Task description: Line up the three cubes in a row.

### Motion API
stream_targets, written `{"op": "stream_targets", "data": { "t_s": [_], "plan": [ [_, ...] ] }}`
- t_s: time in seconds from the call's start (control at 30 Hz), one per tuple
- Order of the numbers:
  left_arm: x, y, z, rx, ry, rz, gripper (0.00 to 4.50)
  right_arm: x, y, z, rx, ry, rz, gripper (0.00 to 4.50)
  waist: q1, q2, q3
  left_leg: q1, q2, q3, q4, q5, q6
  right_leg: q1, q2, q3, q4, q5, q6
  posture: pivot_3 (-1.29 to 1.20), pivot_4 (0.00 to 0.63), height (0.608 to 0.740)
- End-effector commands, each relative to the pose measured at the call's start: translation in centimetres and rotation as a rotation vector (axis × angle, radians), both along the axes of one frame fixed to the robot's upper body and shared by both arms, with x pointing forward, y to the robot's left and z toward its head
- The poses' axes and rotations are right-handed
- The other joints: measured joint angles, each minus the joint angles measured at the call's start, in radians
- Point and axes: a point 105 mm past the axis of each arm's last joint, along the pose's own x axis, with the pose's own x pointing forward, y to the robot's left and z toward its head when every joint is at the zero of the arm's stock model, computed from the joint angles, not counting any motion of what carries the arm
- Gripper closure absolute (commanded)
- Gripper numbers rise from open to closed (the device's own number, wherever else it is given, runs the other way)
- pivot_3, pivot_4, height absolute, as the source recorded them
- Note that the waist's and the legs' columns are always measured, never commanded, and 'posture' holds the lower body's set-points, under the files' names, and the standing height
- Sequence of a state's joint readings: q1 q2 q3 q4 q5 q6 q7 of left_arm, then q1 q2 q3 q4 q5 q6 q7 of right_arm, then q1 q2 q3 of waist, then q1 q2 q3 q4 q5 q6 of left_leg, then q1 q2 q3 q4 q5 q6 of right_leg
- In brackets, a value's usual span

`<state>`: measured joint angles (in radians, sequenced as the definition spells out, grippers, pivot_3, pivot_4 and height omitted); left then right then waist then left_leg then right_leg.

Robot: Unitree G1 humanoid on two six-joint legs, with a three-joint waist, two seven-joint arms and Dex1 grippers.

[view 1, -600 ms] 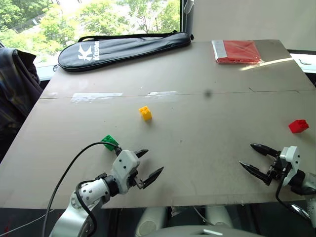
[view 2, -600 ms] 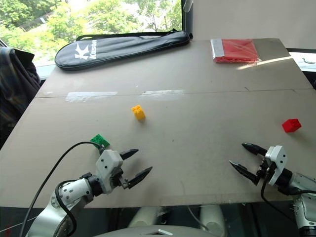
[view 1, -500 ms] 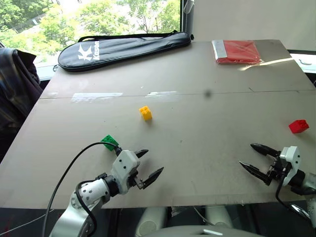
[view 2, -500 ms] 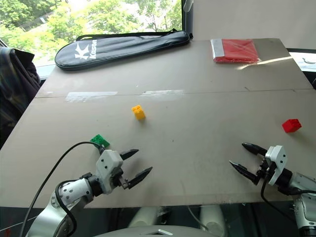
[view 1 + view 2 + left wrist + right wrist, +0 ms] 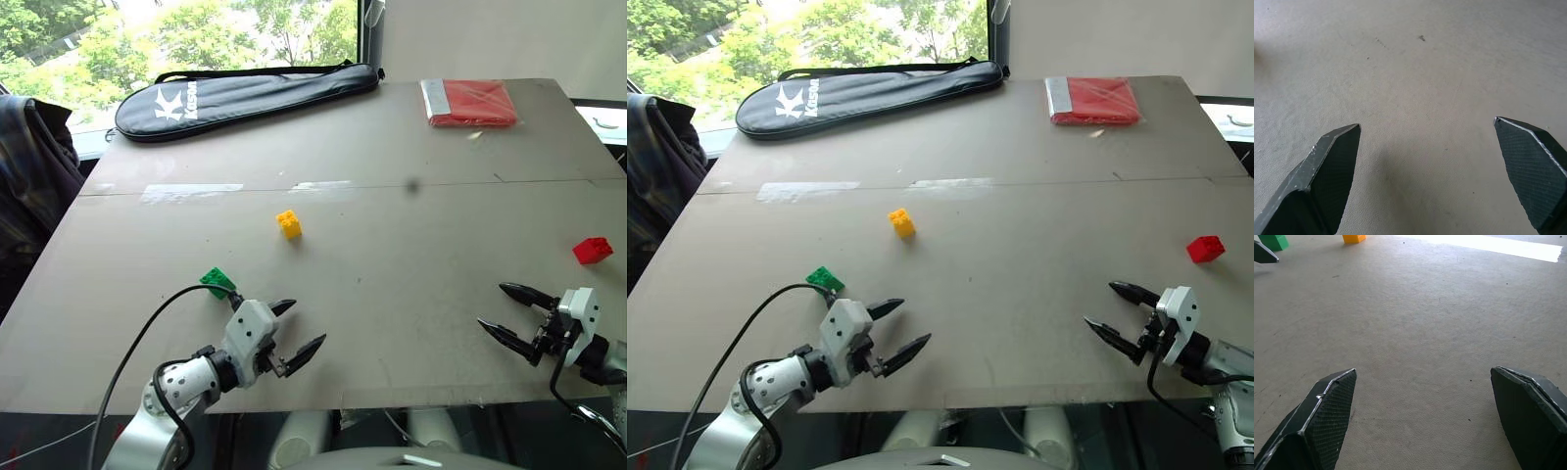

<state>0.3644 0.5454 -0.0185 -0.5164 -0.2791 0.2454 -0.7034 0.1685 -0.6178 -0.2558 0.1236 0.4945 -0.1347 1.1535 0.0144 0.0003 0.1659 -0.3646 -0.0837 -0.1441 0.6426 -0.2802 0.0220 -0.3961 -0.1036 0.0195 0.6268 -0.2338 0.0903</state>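
My left gripper [image 5: 295, 327] hung over the near edge of the table [image 5: 411, 274] with its fingers spread wide and empty; my right gripper [image 5: 511, 314] did likewise. The green cube [image 5: 217, 282] sat just beyond my left one, the yellow cube [image 5: 288, 223] mid-table, the red cube [image 5: 592, 250] far right. The black racket bag [image 5: 245, 96] carried white lettering I could not fully read.

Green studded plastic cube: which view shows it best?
The left eye view: the green studded plastic cube sits whole on the table, beside the left gripper. The right eye view matches. The right wrist view catches it cut off at the frame's edge.
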Motion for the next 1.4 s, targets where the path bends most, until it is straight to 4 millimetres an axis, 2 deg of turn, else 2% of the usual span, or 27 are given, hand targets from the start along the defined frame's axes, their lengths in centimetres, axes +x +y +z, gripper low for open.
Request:
{"op": "stream_targets", "data": {
  "t_s": [0.03,0.2,0.37,0.57,0.63,0.8,0.87,0.93,1.17,1.4],
  "plan": [
    [-0.3,-0.3,0.6,-0.011,-0.020,-0.018,0.05,0.0,-0.6,1.2,-0.007,-0.041,-0.007,0.00,0.000,0.000,0.000,0.000,0.000,0.000,0.000,0.000,0.000,0.000,0.000,0.000,0.000,0.000,0.000,0.00,0.150,0.732],
    [-0.3,-0.1,0.8,-0.003,-0.020,-0.020,0.05,-0.4,-0.5,1.0,-0.004,-0.035,-0.011,0.00,0.000,0.000,0.000,0.000,0.000,0.000,0.000,0.000,0.000,0.000,0.000,0.000,0.000,0.000,0.000,0.00,0.150,0.732],
    [-0.3,-0.7,1.3,-0.030,-0.023,-0.037,0.05,-0.9,-0.6,1.3,-0.004,-0.035,-0.012,0.00,0.000,0.000,0.000,0.000,0.000,0.000,0.000,0.000,0.000,0.000,0.000,0.000,0.000,0.000,0.000,0.00,0.150,0.732],
    [0.1,-1.7,2.2,-0.058,-0.031,-0.082,0.05,-1.3,-1.7,2.3,0.003,-0.053,-0.067,0.00,0.000,0.000,0.000,0.000,0.000,0.000,0.000,0.000,0.000,0.000,0.000,0.000,0.000,0.000,0.000,0.00,0.150,0.732],
    [0.4,-2.0,2.6,-0.071,-0.037,-0.092,0.05,-1.4,-2.9,2.6,-0.001,-0.056,-0.128,0.00,0.001,0.000,0.000,0.000,0.000,0.000,0.000,0.000,0.000,0.000,0.000,0.000,0.000,0.000,0.000,0.00,0.150,0.732],
    [1.1,-2.8,3.5,-0.078,-0.056,-0.152,0.05,-1.2,-7.8,3.5,-0.037,-0.076,-0.376,0.00,0.000,0.000,0.000,0.000,0.000,0.000,0.001,0.000,0.000,0.000,0.000,0.000,0.000,0.000,0.000,0.00,0.150,0.732],
    [1.1,-3.5,4.7,-0.099,-0.069,-0.220,0.05,-0.7,-9.9,4.2,-0.050,-0.086,-0.490,0.00,-0.001,0.000,0.000,0.000,0.000,0.001,0.001,0.000,0.000,0.000,0.001,0.000,0.000,0.000,0.000,0.00,0.150,0.732],
    [0.9,-4.0,5.6,-0.117,-0.069,-0.280,0.05,-0.3,-11.1,4.6,-0.043,-0.090,-0.559,0.00,-0.002,0.001,-0.001,0.001,0.000,0.001,0.001,0.000,0.000,0.000,0.001,0.001,0.001,0.000,0.000,0.00,0.150,0.732],
    [0.7,-6.2,9.6,-0.130,-0.107,-0.459,0.05,3.4,-13.8,4.6,-0.036,-0.061,-0.757,0.00,-0.003,0.002,-0.001,0.001,0.000,0.002,0.002,0.001,-0.001,0.000,0.002,0.002,0.002,0.002,-0.002,0.00,0.150,0.732],
    [1.5,-7.0,11.7,-0.116,-0.146,-0.506,0.05,6.1,-15.6,4.8,-0.015,-0.023,-0.852,0.00,-0.005,0.002,-0.001,0.000,0.000,0.004,0.003,0.003,-0.004,0.000,0.002,0.003,0.001,0.002,-0.002,0.00,0.150,0.732]
  ]
}}
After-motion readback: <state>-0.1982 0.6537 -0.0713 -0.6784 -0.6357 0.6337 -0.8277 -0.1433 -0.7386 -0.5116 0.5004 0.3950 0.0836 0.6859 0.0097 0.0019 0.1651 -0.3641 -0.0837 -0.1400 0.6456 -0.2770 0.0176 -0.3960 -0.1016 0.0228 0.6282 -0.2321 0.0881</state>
